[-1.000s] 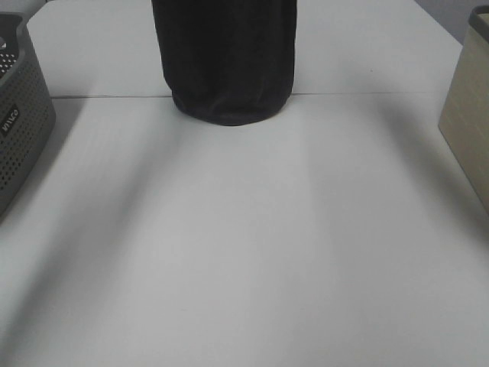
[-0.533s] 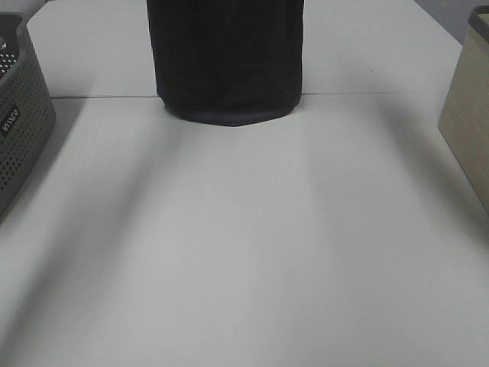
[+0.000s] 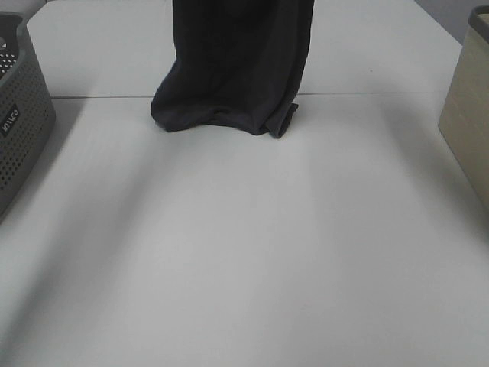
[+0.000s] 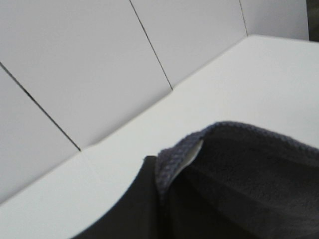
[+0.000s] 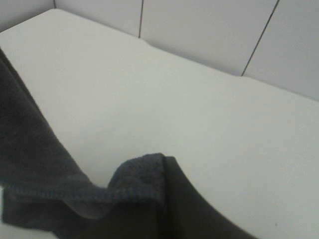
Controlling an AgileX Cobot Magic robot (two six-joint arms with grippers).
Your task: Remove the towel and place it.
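Note:
The dark navy-charcoal towel (image 3: 233,69) hangs down from above the top edge of the exterior view. Its lower end rests bunched on the white table (image 3: 244,252) near the seam, with a fold sticking out at the right. Neither gripper shows in the exterior view. In the left wrist view my left gripper (image 4: 160,174) is shut on a hemmed top corner of the towel (image 4: 239,169). In the right wrist view my right gripper (image 5: 162,172) is shut on the other hemmed corner of the towel (image 5: 35,169). Both hold it high above the table.
A grey perforated basket (image 3: 19,115) stands at the left edge. A beige bin (image 3: 467,115) stands at the right edge. A table seam (image 3: 382,93) runs across just behind the towel's foot. White wall panels (image 4: 75,59) lie beyond the table.
The towel has come down. Its rounded hanging bottom now touches the table and has crumpled, spreading left with a fold at the right.

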